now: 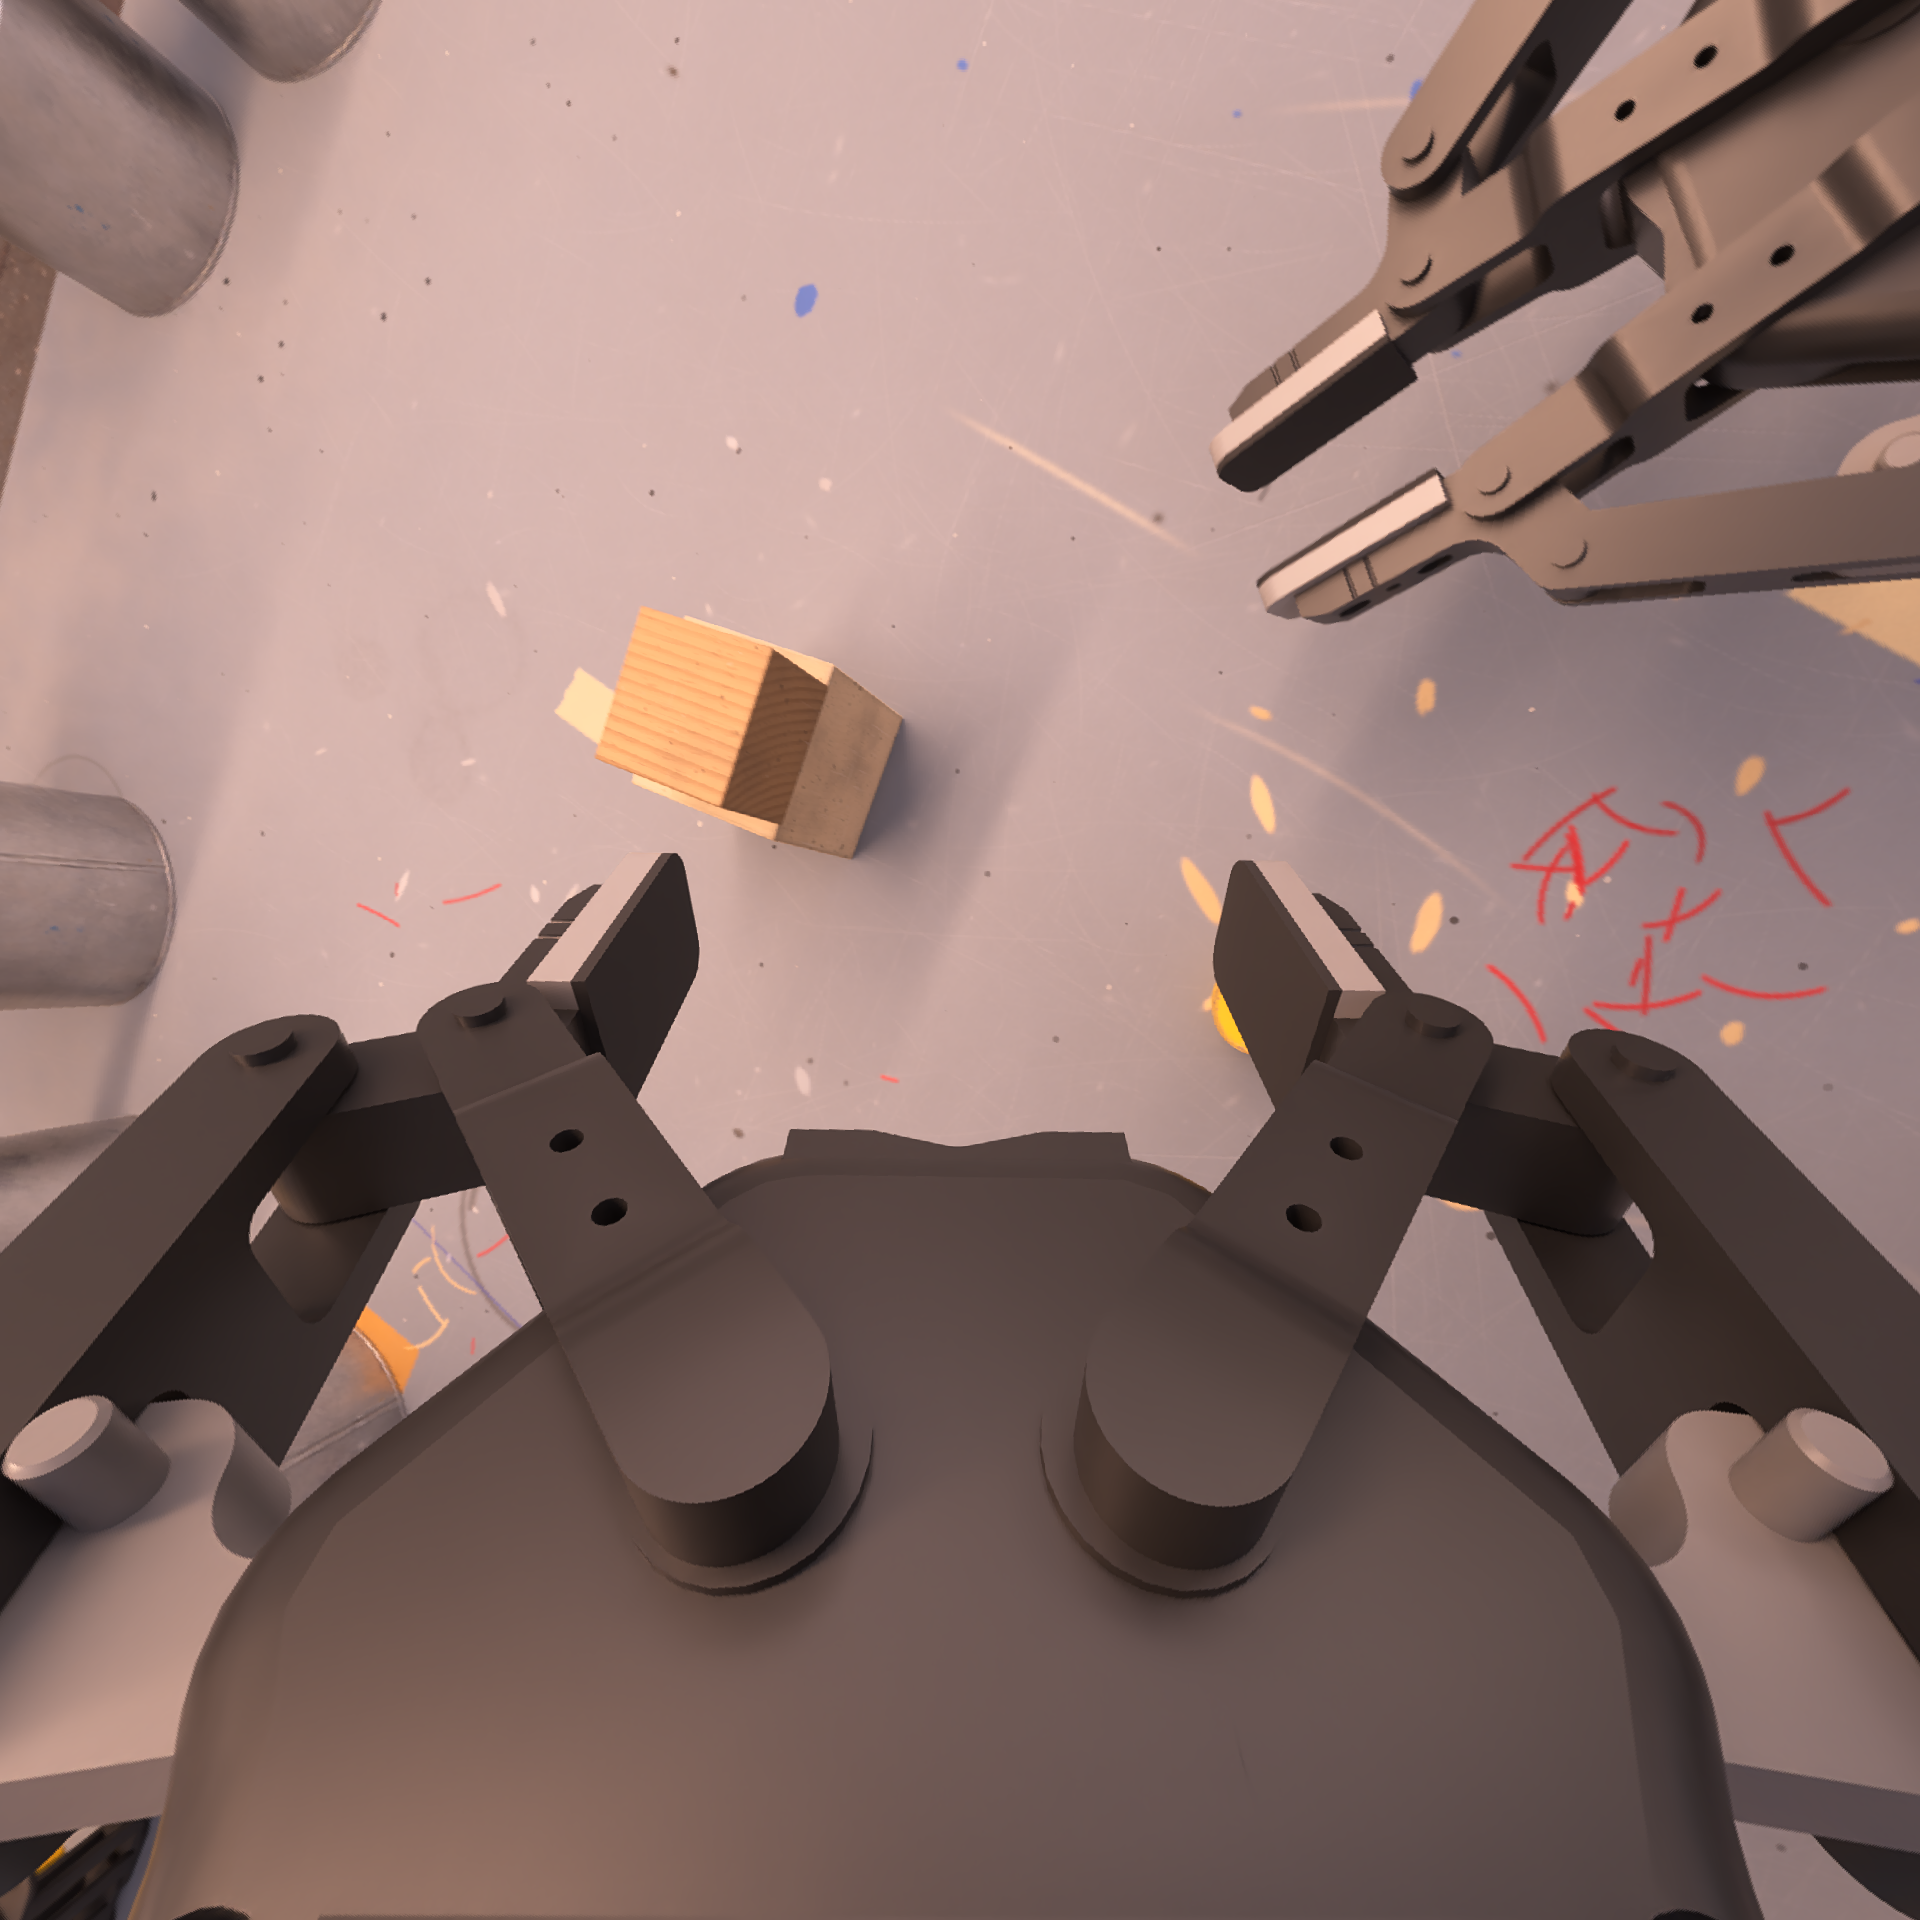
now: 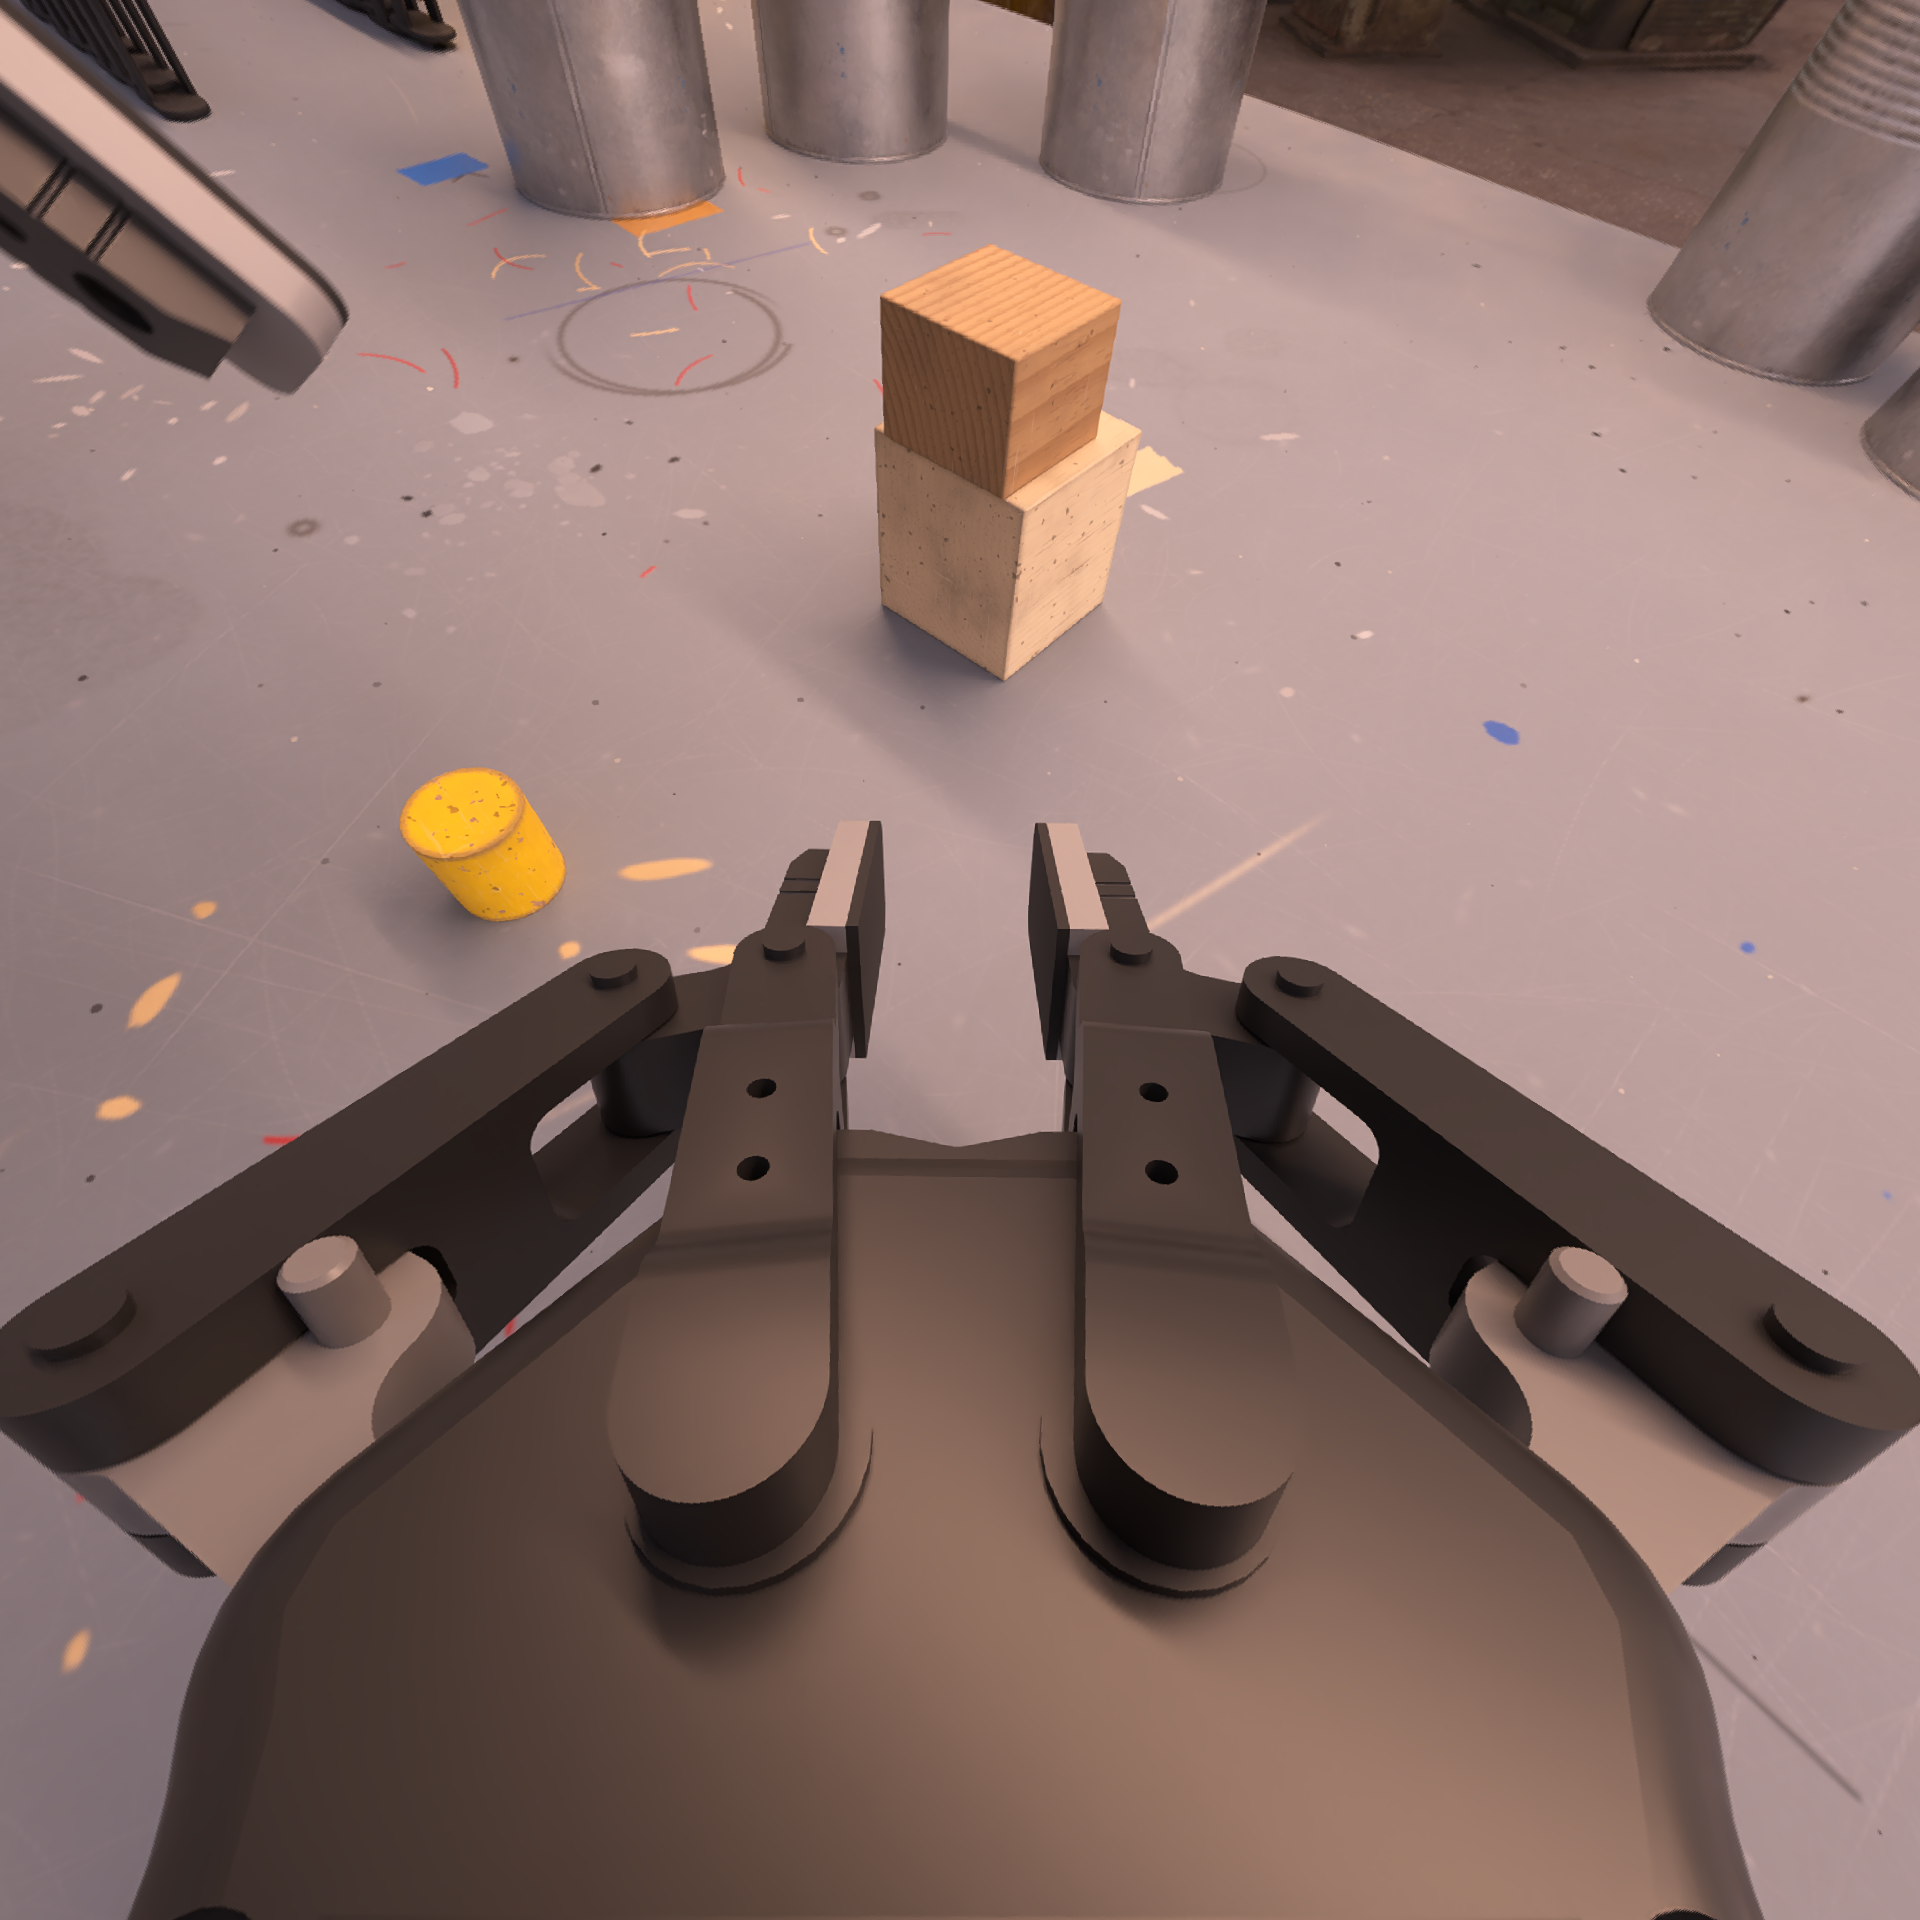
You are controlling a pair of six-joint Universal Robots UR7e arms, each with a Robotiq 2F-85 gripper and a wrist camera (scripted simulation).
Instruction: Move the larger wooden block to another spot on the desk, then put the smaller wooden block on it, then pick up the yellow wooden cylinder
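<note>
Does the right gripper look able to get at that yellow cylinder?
Probably yes. The right gripper is open and empty, and the cylinder stands alone on bare desk, apart from the stacked blocks, with nothing between it and the fingers.

Desk (image 2: 1455,582): grey-lilac surface, scuffed, with fine scratches and dark specks throughout. Paint marks noted: red scribbles (image 1: 1662,904) at 3 o'clock in the left wrist view, pale orange dabs beside them, one blue spot (image 1: 805,299) at 12 o'clock. A pencilled circle (image 2: 665,338) lies at 11 o'clock in the right wrist view, with blue tape (image 2: 442,168) and orange tape (image 2: 665,216) near it. Metal cans (image 2: 613,104) stand in a row along the far edge at 12 o'clock; more at 2 o'clock. Beyond the desk edge, a dark brown floor (image 2: 1455,94). Light is warm and soft, casting diffuse shadows.
</note>
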